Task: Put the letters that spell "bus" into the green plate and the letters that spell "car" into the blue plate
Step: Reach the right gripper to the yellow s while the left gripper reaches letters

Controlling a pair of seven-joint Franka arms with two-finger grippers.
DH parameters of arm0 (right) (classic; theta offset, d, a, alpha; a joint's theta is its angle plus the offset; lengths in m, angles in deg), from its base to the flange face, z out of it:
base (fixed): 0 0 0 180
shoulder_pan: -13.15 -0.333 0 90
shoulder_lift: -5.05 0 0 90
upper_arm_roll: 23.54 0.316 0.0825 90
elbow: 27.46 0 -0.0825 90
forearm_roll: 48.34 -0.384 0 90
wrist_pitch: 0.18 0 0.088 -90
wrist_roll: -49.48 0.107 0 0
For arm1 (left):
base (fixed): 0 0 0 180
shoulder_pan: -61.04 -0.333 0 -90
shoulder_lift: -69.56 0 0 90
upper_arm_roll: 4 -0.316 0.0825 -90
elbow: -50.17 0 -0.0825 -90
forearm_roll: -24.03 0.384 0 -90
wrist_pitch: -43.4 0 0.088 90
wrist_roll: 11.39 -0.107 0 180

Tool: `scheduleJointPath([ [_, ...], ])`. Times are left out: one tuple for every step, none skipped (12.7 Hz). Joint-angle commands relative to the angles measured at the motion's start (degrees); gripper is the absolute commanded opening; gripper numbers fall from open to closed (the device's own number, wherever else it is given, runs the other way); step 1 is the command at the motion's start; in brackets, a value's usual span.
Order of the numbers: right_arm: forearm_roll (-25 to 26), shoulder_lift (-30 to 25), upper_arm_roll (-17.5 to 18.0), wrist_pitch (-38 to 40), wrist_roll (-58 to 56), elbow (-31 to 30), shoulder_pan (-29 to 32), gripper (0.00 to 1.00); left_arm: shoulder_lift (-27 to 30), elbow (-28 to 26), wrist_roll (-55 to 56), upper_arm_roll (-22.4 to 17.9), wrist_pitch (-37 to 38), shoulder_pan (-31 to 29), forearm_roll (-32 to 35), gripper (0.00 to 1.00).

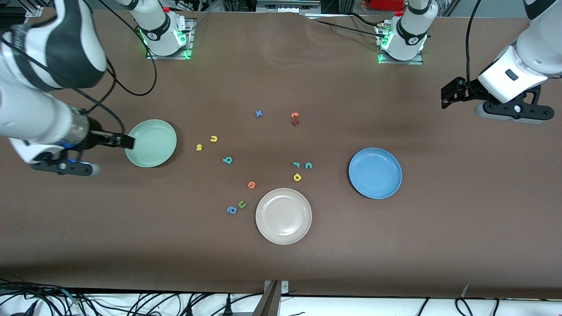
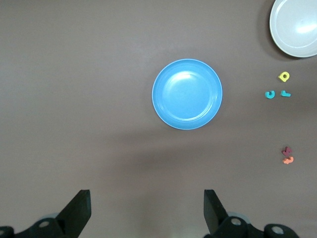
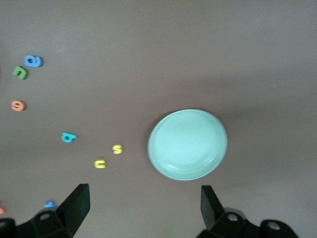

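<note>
Both hands gape wide, holding nothing: the left hand [image 2: 146,210] at frame right above the bench, the right hand [image 3: 143,210] beside the green plate [image 1: 151,143] at frame left.

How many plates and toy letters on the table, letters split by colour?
Plates: 3 (green plate, blue plate, beige plate)
Yellow letters: 3
Teal letters: 3
Blue letters: 2
Orange letters: 2
Green letters: 1
Dark red letters: 1
Total: 15
</note>
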Motion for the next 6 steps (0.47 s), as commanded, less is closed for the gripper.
scheduleJointPath([
  [-3.95,-1.0,-0.14,-5.62,2.56,-7.61,-0.48,0.99,-3.75,1.2,-0.75,0.01,0.06,1.63,-1.17,1.0],
  [-4.04,-1.0,-0.14,-8.86,2.65,-11.47,-0.75,0.99,-6.38,1.46,-0.75,0.01,-1.25,2.43,-2.39,1.0],
  [-4.13,-1.26,0.29,-12.37,2.74,-15.17,-0.84,0.98,-9.1,2.6,-0.75,0.01,-4.22,3.3,-2.58,1.0],
  [-4.13,-1.7,1.86,-16.06,4.22,-18.68,-0.84,0.98,-10.96,2.78,-0.66,0.01,-5.99,4.62,-2.5,1.0],
  [-3.95,-1.87,2.75,-19.84,5.71,-21.85,-0.84,0.98,-12.8,2.87,-0.32,0.01,-8.01,5.85,-2.58,1.0],
  [-3.69,-1.88,3.8,-23.01,6.86,-24.41,-0.93,0.98,-14.82,2.87,-0.22,0.01,-10.46,6.47,-2.5,1.0],
])
